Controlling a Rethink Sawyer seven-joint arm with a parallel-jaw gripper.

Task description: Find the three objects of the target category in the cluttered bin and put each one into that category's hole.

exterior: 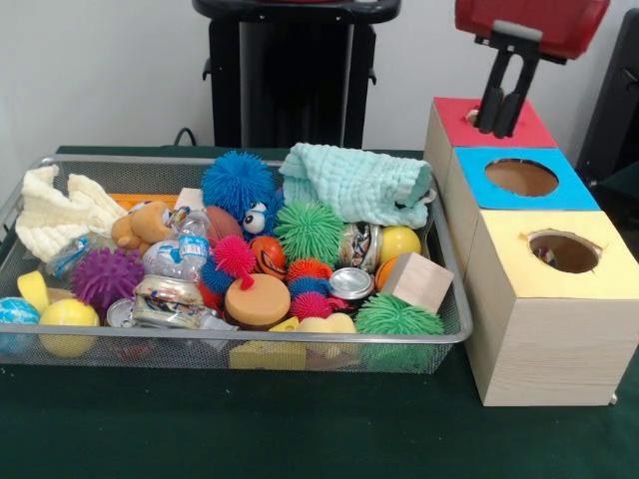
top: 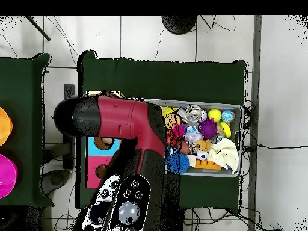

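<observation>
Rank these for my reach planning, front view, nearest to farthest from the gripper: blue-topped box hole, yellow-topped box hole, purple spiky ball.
From the gripper over the yellow-topped box:
1. Yellow-topped box hole, nearer the camera.
2. Blue-topped box hole, farther back.
3. Purple spiky ball, far across the bin.

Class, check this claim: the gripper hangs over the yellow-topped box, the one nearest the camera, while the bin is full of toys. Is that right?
Yes. In the front view the gripper hangs over the yellow-topped box, the nearest one. The bin is full of toys, as stated.
</observation>
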